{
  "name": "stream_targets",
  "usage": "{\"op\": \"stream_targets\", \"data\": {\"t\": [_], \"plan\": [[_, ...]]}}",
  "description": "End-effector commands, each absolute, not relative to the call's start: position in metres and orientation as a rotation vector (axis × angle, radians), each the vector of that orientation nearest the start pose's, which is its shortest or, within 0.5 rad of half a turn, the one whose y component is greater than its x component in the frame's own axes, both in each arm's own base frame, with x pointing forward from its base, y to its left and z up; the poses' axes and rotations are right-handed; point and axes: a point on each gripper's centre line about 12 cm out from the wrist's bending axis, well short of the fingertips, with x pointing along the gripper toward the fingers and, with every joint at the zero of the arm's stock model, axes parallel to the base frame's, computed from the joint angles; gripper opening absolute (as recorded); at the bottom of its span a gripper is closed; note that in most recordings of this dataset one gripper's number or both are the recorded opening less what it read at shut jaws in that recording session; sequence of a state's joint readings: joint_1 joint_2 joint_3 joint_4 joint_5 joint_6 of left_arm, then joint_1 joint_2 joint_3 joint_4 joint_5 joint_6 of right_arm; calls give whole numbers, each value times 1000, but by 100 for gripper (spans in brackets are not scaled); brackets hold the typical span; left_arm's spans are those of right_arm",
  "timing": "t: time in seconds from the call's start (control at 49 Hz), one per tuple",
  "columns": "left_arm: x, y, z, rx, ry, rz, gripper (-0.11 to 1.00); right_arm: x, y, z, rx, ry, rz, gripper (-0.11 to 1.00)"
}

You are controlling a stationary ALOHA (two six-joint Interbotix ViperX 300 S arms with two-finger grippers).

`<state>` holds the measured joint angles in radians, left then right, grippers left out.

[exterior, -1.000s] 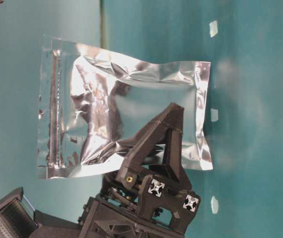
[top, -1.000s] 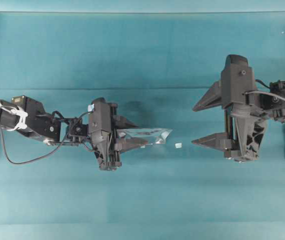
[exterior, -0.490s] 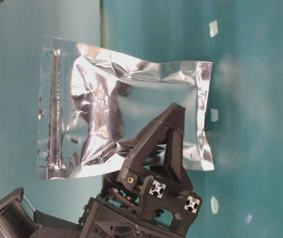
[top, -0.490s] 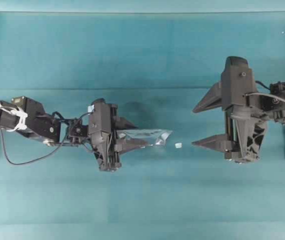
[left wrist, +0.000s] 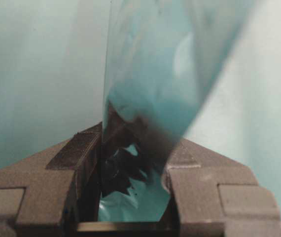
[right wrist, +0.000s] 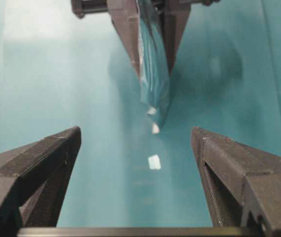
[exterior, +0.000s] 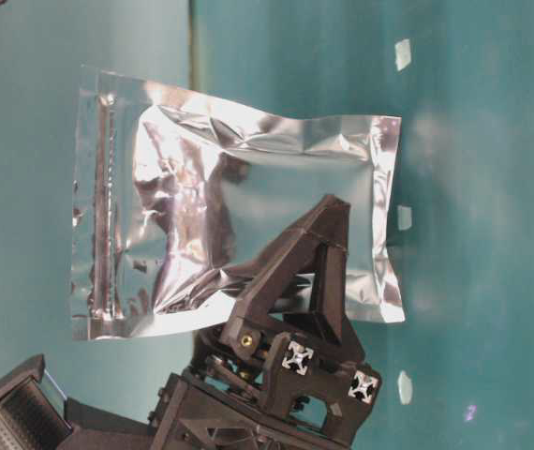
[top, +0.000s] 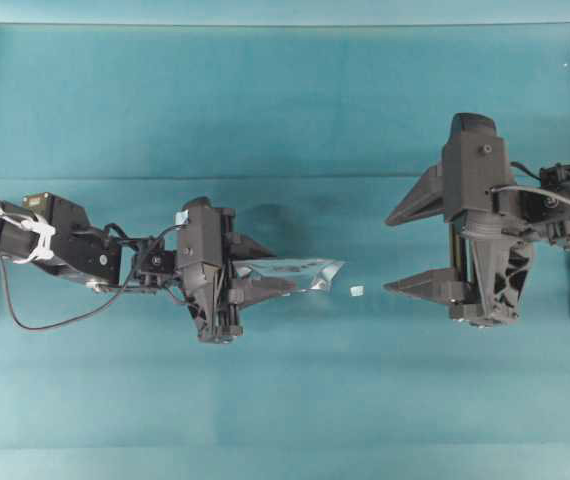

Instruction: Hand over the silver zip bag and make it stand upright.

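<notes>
Teal table (top: 285, 100); white scrap (top: 356, 290) beside silver zip bag (top: 300, 272).

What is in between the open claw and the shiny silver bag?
Nothing blocks it. The right gripper is open and faces the silver zip bag, held by the left gripper. Only a tiny white scrap lies on the table below the gap.

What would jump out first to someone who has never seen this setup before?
The shiny, crinkled silver zip bag grabs the eye, pinched in the left gripper and held out above the teal table left of centre. Facing it from the right, the right gripper hangs with its jaws spread wide, not touching the bag. Between them on the table lies a tiny white scrap.
</notes>
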<state>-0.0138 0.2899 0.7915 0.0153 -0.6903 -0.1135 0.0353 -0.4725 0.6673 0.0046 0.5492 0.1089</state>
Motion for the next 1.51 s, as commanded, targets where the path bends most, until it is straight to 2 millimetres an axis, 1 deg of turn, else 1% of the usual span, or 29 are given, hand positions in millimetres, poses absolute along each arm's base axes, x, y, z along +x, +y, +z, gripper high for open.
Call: {"op": "stream_targets", "data": {"t": [0.0, 1.49], "plan": [[394, -12, 90, -98, 388, -19, 21, 298, 12, 290, 106, 719, -4, 96], [394, -12, 89, -96, 401, -18, 21, 298, 12, 289, 106, 718, -4, 96]]}}
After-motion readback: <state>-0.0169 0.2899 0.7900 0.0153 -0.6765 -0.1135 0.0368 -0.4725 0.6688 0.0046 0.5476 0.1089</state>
